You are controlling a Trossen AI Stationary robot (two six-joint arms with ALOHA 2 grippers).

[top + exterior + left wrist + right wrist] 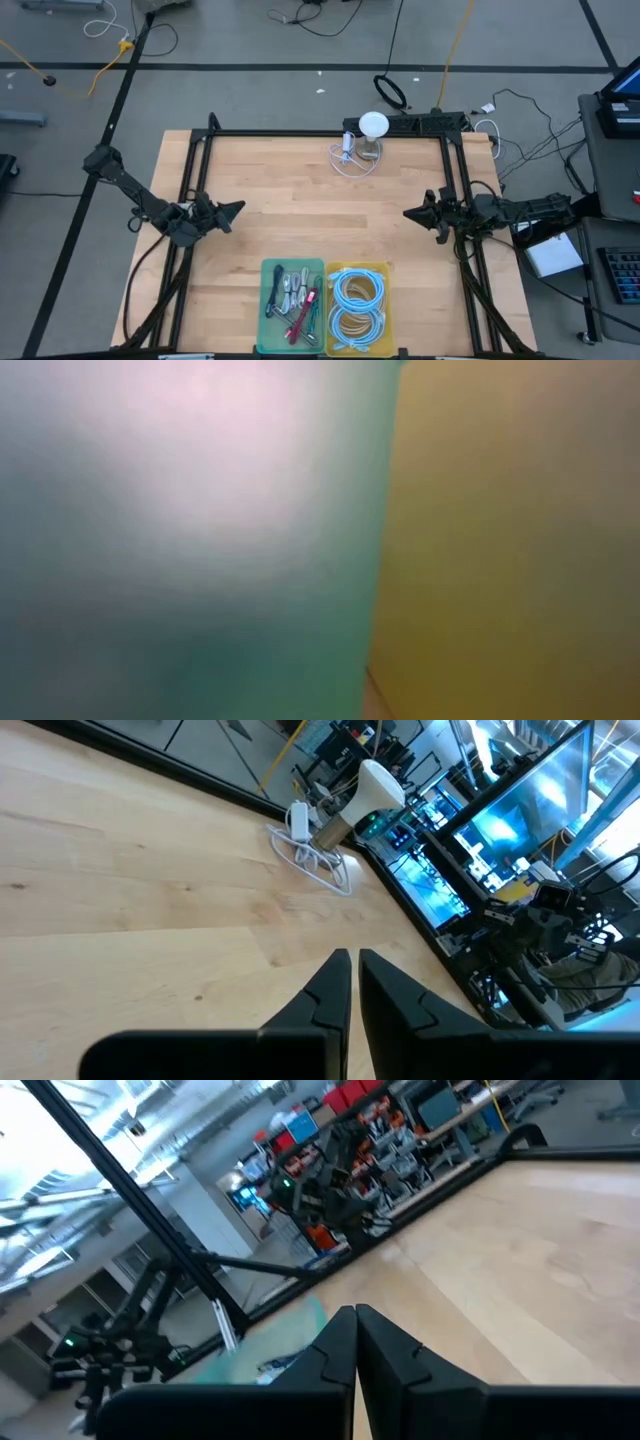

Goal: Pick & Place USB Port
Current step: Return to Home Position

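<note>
Our left gripper [352, 956] and right gripper [353, 1312] are both closed on nothing, tips facing each other across the table [300, 190]. The charger cables [295, 298] lie lengthwise in the green bin [265, 290] at the near edge, nearer our left arm.

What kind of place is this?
Probably a robotics lab: a pale wooden table in a black metal frame, loose cables on the grey floor, and benches crowded with equipment.
</note>
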